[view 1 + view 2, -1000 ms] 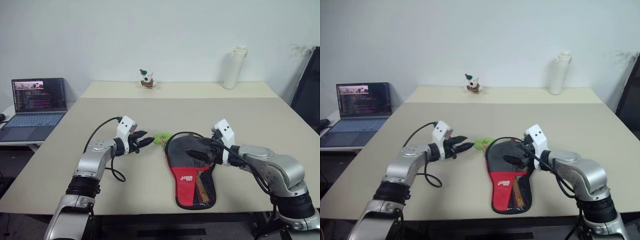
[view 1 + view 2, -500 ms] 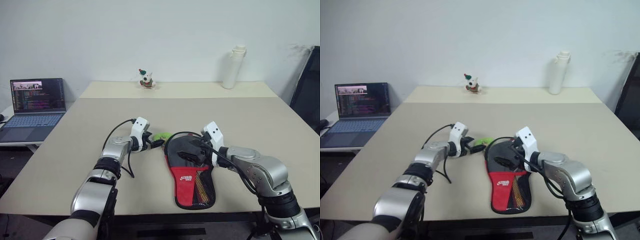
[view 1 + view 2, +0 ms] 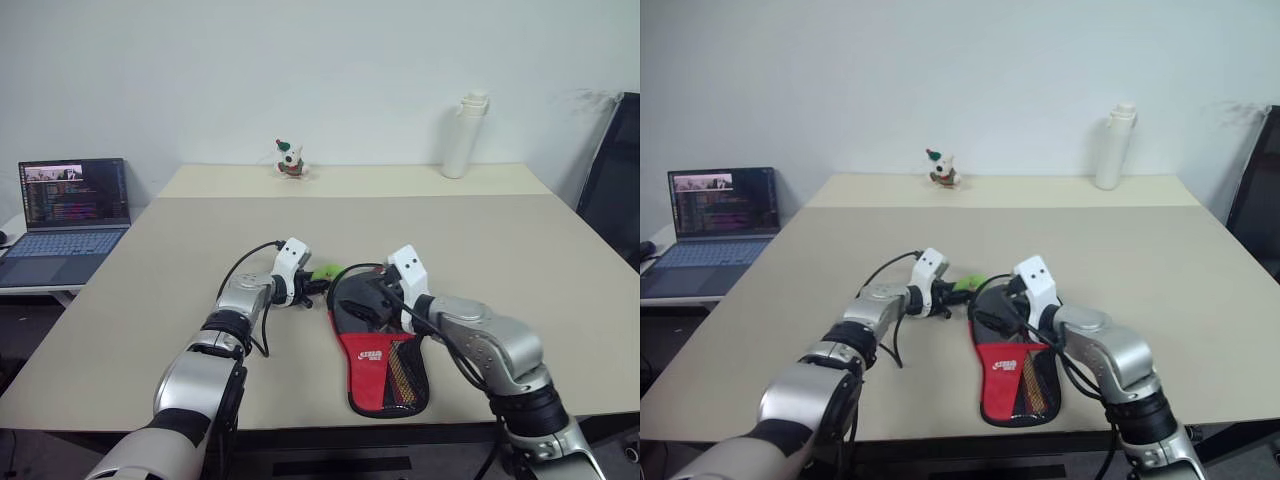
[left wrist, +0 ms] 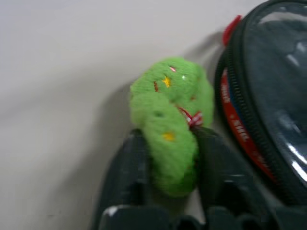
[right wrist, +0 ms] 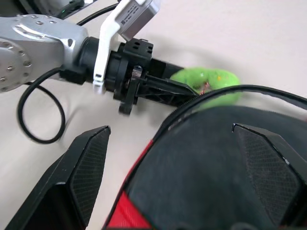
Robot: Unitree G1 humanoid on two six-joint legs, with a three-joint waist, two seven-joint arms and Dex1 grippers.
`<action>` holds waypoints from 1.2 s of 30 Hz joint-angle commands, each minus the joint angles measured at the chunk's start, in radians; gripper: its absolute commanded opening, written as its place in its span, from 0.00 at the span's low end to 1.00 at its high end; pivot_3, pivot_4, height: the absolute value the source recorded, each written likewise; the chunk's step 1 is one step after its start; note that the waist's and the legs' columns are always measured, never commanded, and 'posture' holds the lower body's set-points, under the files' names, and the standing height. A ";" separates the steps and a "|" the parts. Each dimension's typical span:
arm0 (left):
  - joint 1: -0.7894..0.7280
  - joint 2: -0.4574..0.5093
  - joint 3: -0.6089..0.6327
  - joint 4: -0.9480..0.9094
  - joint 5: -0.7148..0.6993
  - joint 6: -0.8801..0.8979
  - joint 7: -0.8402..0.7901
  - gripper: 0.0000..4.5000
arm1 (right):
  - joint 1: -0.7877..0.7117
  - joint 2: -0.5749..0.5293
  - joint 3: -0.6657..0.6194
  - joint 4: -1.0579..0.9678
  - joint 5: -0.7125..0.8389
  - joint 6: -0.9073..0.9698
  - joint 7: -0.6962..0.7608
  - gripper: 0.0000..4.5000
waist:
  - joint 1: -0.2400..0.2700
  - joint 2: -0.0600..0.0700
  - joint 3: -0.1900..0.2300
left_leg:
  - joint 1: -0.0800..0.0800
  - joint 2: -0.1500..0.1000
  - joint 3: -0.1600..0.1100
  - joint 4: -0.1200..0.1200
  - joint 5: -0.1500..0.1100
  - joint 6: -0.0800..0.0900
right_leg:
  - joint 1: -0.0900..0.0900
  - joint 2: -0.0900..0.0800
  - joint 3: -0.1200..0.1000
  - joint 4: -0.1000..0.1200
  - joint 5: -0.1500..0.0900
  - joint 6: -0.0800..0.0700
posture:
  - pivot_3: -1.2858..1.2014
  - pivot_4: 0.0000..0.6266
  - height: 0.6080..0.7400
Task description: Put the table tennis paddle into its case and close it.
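Left wrist view: left claw (image 4: 168, 158) clamped on green plush toy (image 4: 170, 115) beside case (image 4: 268, 96) edge; right claw (image 5: 177, 177) agape.

Head stereo pair; close wrist views

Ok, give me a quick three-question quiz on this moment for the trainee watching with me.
1. True or false: the left gripper has its fingers on either side of the fuzzy green plush toy.
2. Which way are the right gripper's jaws standing? A. wide open over the case B. shut on the cord C. shut on the toy
3. Fill in: the soft black and red paddle-shaped fabric case lies flat on the beige ____.

Key: 1 true; 2 A; 3 table.
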 commanded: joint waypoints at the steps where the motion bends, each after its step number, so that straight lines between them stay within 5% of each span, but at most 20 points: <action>1: 0.024 0.003 0.006 -0.002 0.015 0.005 0.012 0.05 | -0.008 0.027 0.037 0.090 -0.088 -0.085 -0.042 1.00 | 0.000 0.000 0.000 | 0.000 0.000 0.000 0.000 0.000 0.000 | 0.000 0.000 0.000 0.000 0.000 0.000 | 0.52 0.24 1.00; 20: -0.161 -0.037 0.019 0.099 0.093 -0.129 0.240 0.00 | 0.138 0.053 0.028 0.071 -0.185 -0.046 -0.093 1.00 | -0.001 -0.004 -0.003 | 0.002 0.001 -0.001 0.001 0.000 0.000 | 0.003 0.000 -0.001 -0.001 -0.001 0.002 | 0.52 0.24 1.00; 36: -0.268 -0.151 -0.143 0.181 0.360 -0.283 0.465 0.00 | 0.227 0.102 0.078 -0.028 -0.194 0.040 -0.131 1.00 | 0.000 -0.004 -0.003 | 0.001 0.000 -0.001 0.000 0.000 0.000 | 0.002 0.000 -0.001 -0.001 -0.001 0.002 | 0.52 0.24 1.00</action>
